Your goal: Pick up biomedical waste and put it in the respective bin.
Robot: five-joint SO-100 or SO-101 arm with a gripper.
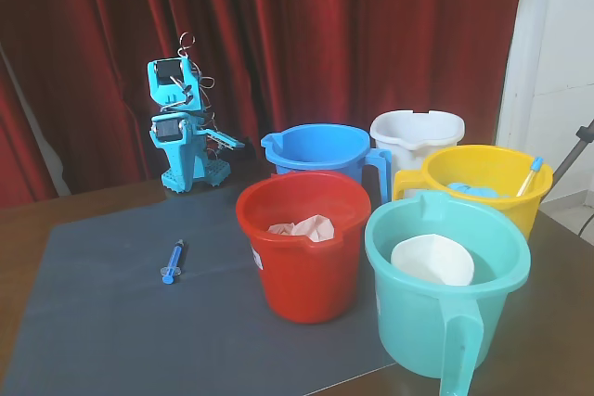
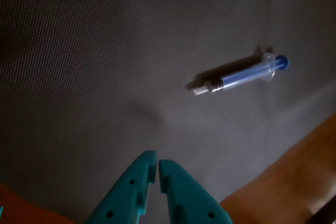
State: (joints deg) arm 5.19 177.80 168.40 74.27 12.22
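Blue-barrelled syringe (image 2: 240,76) lies flat on the dark mat (image 2: 79,51), at about one o'clock from the gripper (image 2: 158,162) in the wrist view, well apart from it. The teal jaws stand together, holding nothing. Judged light, stiff and smooth, so apt to roll or slip; best taken across mid-barrel, clear of the tip. In the fixed view it lies at nine o'clock from the red bucket (image 1: 306,271).
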